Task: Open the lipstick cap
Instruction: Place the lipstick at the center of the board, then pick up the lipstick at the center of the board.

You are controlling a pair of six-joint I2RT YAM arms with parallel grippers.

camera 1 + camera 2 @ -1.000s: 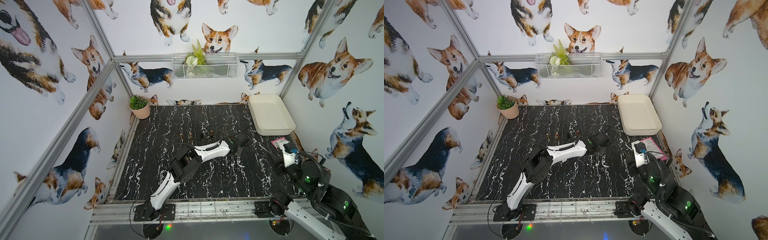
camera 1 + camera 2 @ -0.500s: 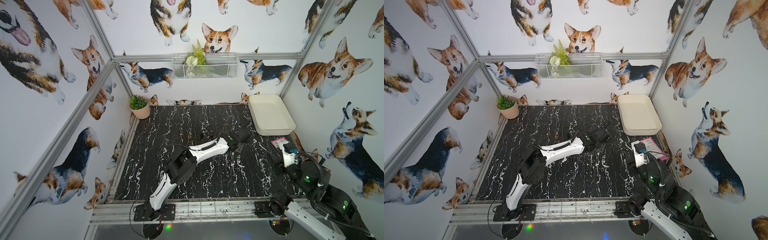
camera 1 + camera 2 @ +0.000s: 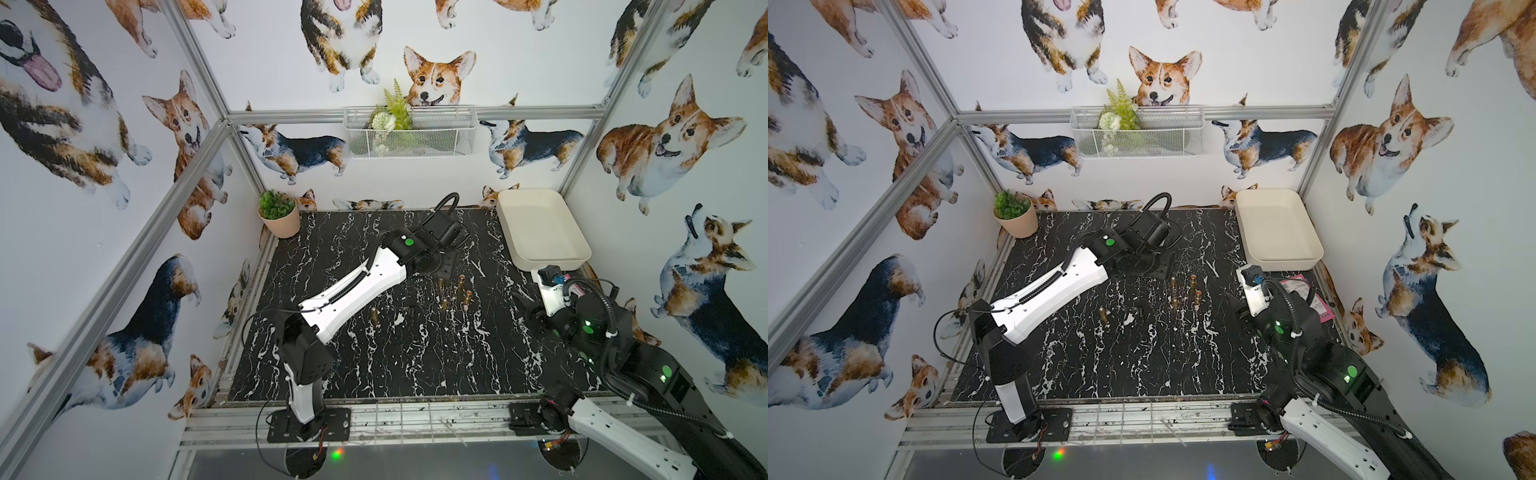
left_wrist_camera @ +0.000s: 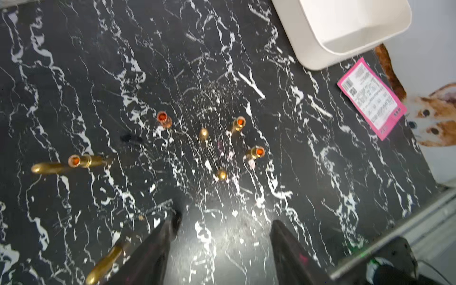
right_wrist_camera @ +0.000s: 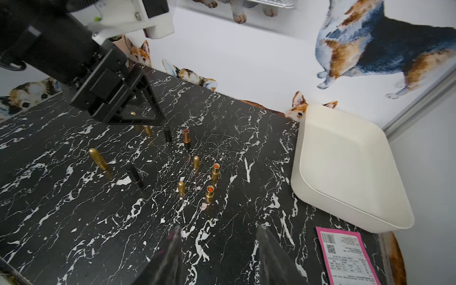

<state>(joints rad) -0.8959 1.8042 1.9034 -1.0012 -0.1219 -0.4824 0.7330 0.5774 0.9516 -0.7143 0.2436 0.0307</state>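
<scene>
Several gold lipsticks stand on the black marble table (image 3: 374, 365). Three uncapped ones show orange-red tips (image 4: 162, 118) (image 4: 239, 123) (image 4: 257, 151), and a fourth (image 4: 74, 160) stands farther off. Gold bullet-shaped caps (image 4: 203, 133) (image 4: 221, 174) stand among them. In both top views the cluster (image 3: 457, 291) (image 3: 1187, 291) sits right of the middle. My left gripper (image 4: 227, 219) (image 3: 446, 267) hovers open behind the cluster, holding nothing. My right gripper (image 5: 219, 228) (image 3: 524, 301) is open and empty, on the right side of the cluster.
A cream tray (image 3: 540, 226) stands at the back right, with a pink label card (image 5: 345, 259) lying in front of it. Two black tubes (image 5: 167, 134) (image 5: 134, 175) and more gold pieces (image 5: 97, 158) (image 5: 147, 129) stand left of the cluster. A potted plant (image 3: 277, 214) occupies the back left corner.
My left gripper has opened its jaws and drawn back from the lipsticks toward the rear left. The right arm has moved a little left and back, toward the lipsticks.
</scene>
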